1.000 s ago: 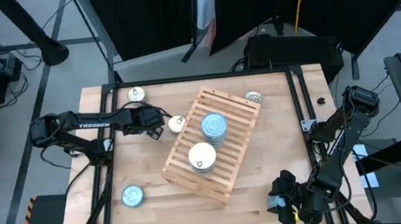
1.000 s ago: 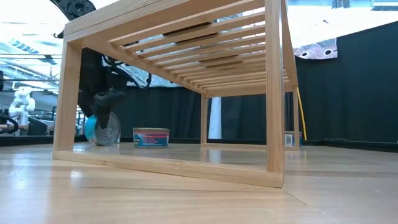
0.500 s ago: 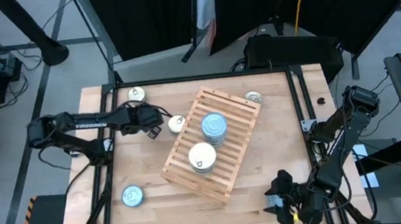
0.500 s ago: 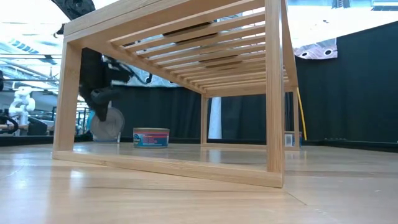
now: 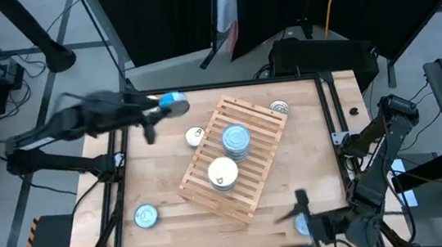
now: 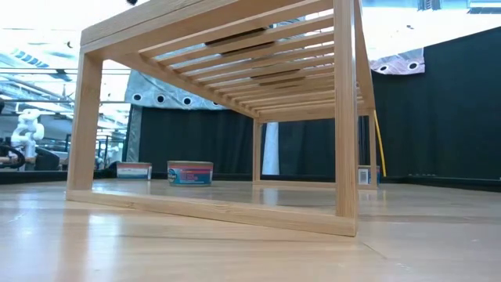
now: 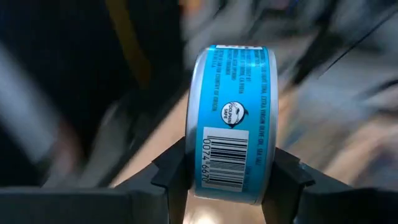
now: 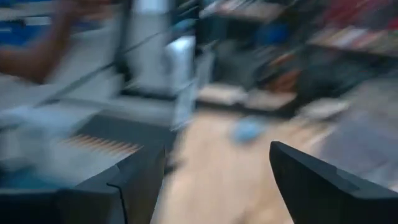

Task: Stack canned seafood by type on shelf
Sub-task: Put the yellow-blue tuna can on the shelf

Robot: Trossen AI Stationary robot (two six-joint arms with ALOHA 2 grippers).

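- Upper left of the high view: left claw (image 5: 168, 106) clamped on a blue tin (image 5: 174, 104), raised clear of the desk (image 5: 162, 187) near its far edge.
- Left wrist view: same blue tin (image 7: 231, 121) pinched on edge between both fingers (image 7: 173, 171), barcode and blue label facing the lens; a grip across the flat faces, likely to keep it steady in transit.
- Centre of the high view: slatted shelf (image 5: 258, 120) set diagonally, carrying a blue-topped stack (image 5: 237, 141) and a white-topped stack (image 5: 224, 173); types kept apart, as the task asks.
- Loose on the desk: a white-topped tin (image 5: 196, 136) just beside the shelf's left edge, a silver tin (image 5: 280, 108) at its upper right corner, a blue tin (image 5: 146, 217) at lower left.
- Lower right of the high view: right claw (image 5: 306, 223) high over the desk's near edge, fingers parted, nothing visibly held.
- Judged next stop for the lifted tin: the blue-topped stack.
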